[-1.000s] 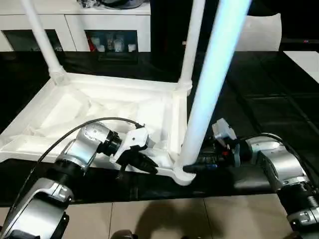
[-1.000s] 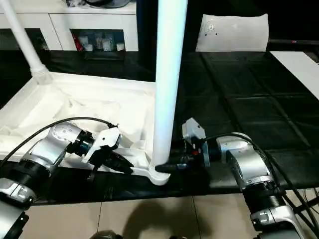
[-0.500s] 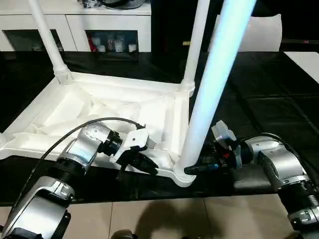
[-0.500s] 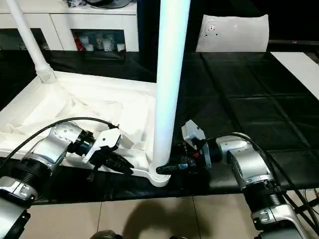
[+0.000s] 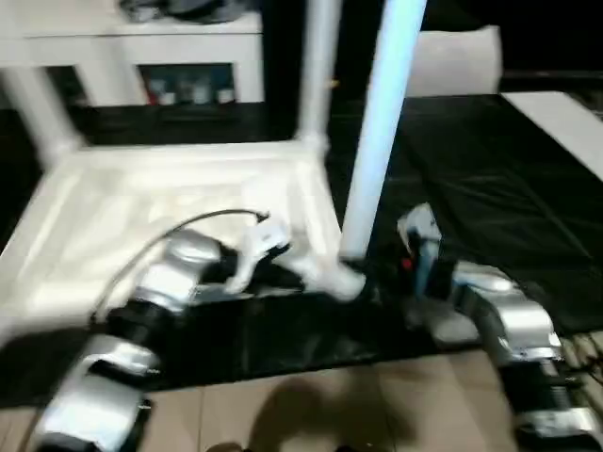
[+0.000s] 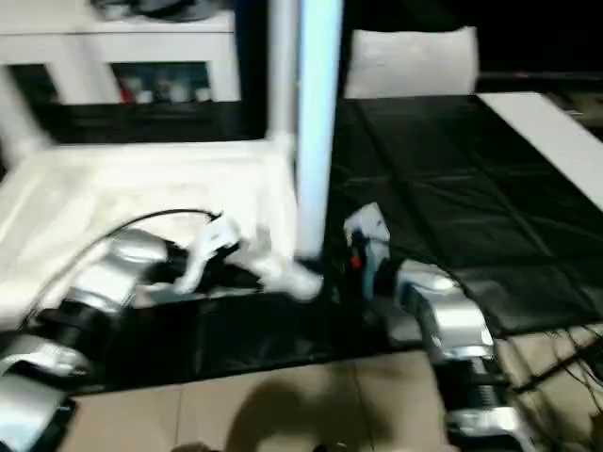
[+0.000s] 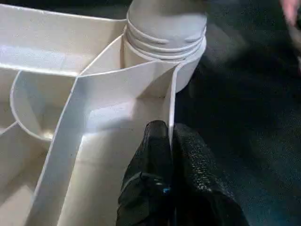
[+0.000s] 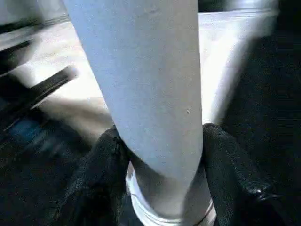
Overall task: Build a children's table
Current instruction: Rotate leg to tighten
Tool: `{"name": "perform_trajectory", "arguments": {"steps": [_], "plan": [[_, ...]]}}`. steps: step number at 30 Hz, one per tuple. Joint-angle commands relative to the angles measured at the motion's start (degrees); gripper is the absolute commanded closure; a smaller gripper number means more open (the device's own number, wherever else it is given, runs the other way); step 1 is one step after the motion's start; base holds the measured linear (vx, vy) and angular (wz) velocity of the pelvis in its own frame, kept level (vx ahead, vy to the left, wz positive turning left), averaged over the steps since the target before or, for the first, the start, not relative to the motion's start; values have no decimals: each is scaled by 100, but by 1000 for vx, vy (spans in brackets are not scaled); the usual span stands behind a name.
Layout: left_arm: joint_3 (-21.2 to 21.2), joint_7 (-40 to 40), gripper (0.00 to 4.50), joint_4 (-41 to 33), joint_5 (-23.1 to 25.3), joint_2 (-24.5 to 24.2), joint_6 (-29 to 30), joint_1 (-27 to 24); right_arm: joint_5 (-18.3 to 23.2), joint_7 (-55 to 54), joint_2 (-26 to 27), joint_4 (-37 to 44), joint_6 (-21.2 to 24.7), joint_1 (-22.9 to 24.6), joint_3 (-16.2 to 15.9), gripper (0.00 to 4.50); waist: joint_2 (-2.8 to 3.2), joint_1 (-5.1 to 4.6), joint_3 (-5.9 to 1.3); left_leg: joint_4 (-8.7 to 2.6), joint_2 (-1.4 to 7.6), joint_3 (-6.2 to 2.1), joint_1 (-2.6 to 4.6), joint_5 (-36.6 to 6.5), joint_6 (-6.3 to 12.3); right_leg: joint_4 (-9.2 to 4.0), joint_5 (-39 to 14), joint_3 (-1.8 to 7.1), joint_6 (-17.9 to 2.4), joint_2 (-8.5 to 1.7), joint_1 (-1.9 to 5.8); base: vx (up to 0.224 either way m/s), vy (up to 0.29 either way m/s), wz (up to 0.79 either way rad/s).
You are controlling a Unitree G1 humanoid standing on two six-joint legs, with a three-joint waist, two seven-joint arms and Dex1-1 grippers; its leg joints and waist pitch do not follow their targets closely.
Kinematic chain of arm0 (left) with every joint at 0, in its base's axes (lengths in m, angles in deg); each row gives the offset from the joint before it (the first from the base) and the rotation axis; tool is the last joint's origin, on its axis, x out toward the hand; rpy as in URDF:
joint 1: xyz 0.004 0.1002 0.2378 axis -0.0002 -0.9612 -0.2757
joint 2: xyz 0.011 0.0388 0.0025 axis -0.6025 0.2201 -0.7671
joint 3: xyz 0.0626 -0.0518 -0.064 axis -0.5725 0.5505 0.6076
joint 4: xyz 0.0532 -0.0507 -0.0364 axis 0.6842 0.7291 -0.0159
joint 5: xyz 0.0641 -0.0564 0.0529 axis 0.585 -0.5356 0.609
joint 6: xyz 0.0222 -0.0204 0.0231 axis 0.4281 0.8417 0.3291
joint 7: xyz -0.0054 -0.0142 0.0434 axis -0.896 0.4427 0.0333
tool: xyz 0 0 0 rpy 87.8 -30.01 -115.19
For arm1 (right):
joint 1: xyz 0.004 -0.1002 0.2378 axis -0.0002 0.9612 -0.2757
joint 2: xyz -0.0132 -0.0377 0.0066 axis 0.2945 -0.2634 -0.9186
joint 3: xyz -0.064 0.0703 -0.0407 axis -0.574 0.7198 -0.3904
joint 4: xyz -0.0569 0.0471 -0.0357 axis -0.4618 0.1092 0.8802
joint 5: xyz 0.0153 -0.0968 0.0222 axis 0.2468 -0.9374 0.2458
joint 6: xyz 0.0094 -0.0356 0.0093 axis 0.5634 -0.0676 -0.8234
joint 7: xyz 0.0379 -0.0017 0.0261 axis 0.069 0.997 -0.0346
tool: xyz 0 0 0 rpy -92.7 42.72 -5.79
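Note:
The children's table lies upside down, its ribbed top [image 5: 141, 207] on the black mat. One white leg [image 5: 377, 141] stands in the near right corner socket [image 5: 344, 278]. Two more legs [image 5: 316, 66] [image 5: 33, 104] rise from the far corners. My left gripper [image 7: 170, 134] is shut on the top's thin rim wall, just beside that socket. My right gripper [image 8: 162, 141] is shut on the near leg low down, one black finger [image 8: 106, 165] on each side, right above the socket's collar.
A white cabinet with glass doors [image 5: 141, 47] stands behind the table. A white cushion-like panel [image 5: 452, 61] leans at the back right and a flat white board [image 5: 565, 122] lies at the far right. Pale floor tiles [image 5: 330, 405] run along the mat's near edge.
My right gripper's fingers have closed in onto the base of the near leg. The head views have shifted and blurred. My left gripper keeps its hold on the rim.

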Motion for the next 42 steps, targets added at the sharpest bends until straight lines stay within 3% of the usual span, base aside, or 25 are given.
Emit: {"name": "perform_trajectory", "arguments": {"steps": [1, 4, 6, 7, 8, 10, 12, 16, 19, 22, 25, 27, 28, 30, 31, 33, 38, 42], "plan": [[52, 597, 450, -166, -224, 544, 115, 317, 109, -213, 716, 48, 319, -121, -615, 252, -35, 18, -367, -362, 328, -196, 8, -1057, 104, -671, -2883, 402, 67, -574, 296, 0, 0, 0], [156, 1035, 450, -217, -123, 729, 293, 357, -127, -867, 1050, -99, 388, -232, -594, 252, -29, 9, -386, -368, 321, -190, 15, -934, 214, -669, -2694, 416, 87, -558, 297, 0, 0, 0], [172, 1265, 450, -322, -47, 838, 393, 345, -163, -1208, 1309, -163, 341, -305, -531, 252, -25, -3, -391, -393, 368, -205, -13, -771, 240, -599, -2383, 444, -24, -556, 297, 0, 0, 0], [102, 1309, 450, -420, 31, 840, 373, 307, -188, -1292, 1399, -145, 218, -330, -538, 196, -10, 9, -418, -403, 412, -228, -15, -639, 260, -522, -2031, 477, -160, -577, 315, 0, 0, 0], [82, 1298, 450, -435, 44, 830, 359, 297, -198, -1300, 1403, -139, 188, -330, -543, 182, -6, 10, -423, -404, 422, -232, -29, -563, 282, -492, -1864, 491, -211, -579, 320, 0, 0, 0], [93, 1150, 450, -516, -11, 715, 311, 230, -129, -1078, 1299, 36, 137, -227, -541, 180, 15, 12, -423, -399, 447, -231, -42, -376, 362, -408, -1362, 529, -395, -587, 324, 0, 0, 0], [90, 1037, 450, -573, -38, 599, 272, 190, -107, -899, 1154, 169, 66, -130, -545, 146, 12, 18, -428, -396, 457, -215, -28, -335, 425, -348, -990, 558, -600, -596, 330, 0, 0, 0], [61, 590, 450, -719, -108, 320, 105, 67, -47, -327, 688, 410, -69, 73, -596, 124, -8, 46, -433, -377, 438, -200, -50, -197, 569, -296, -714, 576, -711, -598, 367, 0, 0, 0], [-25, 131, 450, -808, -121, 55, -136, -56, 12, 217, 242, 530, -210, 214, -607, 85, -46, 63, -414, -371, 410, -177, -65, -267, 628, -323, -914, 580, -626, -594, 379, 0, 0, 0], [-164, -551, 450, -844, -196, -221, -541, -165, 37, 886, -249, 553, -419, 279, -647, 54, -33, 81, -404, -366, 409, -174, -61, -321, 648, -354, -1164, 566, -491, -581, 367, 0, 0, 0], [-336, -1270, 450, -886, -260, -523, -849, -249, 134, 1546, -685, 503, -555, 255, -609, 39, -16, 100, -393, -380, 447, -182, -41, -405, 642, -348, -1202, 574, -537, -572, 338, 0, 0, 0], [-472, -1777, 450, -891, -304, -759, -1011, -257, 290, 2089, -975, 454, -528, 162, -587, 16, 28, 151, -393, -386, 462, -185, -1, -511, 586, -343, -1177, 578, -607, -573, 324, 0, 0, 0], [-481, -1849, 450, -893, -323, -789, -1010, -254, 323, 2197, -1028, 451, -504, 145, -590, 6, 7, 166, -387, -396, 468, -171, 11, -556, 587, -357, -1212, 576, -613, -559, 323, 0, 0, 0], [-500, -2109, 450, -886, -397, -875, -1061, -226, 392, 2593, -1258, 436, -407, 86, -688, 6, 26, 245, -387, -399, 499, -174, 16, -518, 526, -335, -1205, 582, -632, -570, 315, 0, 0, 0], [-534, -2290, 450, -864, -417, -938, -1083, -206, 359, 2807, -1404, 384, -465, 42, -797, 6, 5, 294, -400, -395, 512, -168, 42, -499, 498, -325, -1166, 586, -635, -570, 308, 0, 0, 0], [-619, -2561, 450, -791, -405, -1045, -1201, -173, 386, 3198, -1596, 343, -510, -10, -945, 6, 1, 350, -389, -397, 499, -157, 25, -549, 468, -317, -1207, 593, -634, -584, 317, 0, 0, 0], [-750, -2994, 450, -590, -378, -1210, -1378, -51, 460, 3930, -1815, 179, -669, -142, -1128, 21, -53, 405, -395, -388, 469, -146, 4, -517, 461, -349, -1415, 582, -540, -591, 329, 0, 0, 0], [-795, -3191, 450, -499, -373, -1237, -1463, 29, 541, 4283, -1935, 99, -590, -233, -1247, 57, -36, 428, -402, -388, 494, -162, 18, -469, 486, -334, -1411, 571, -522, -572, 314, 0, 0, 0]]}}
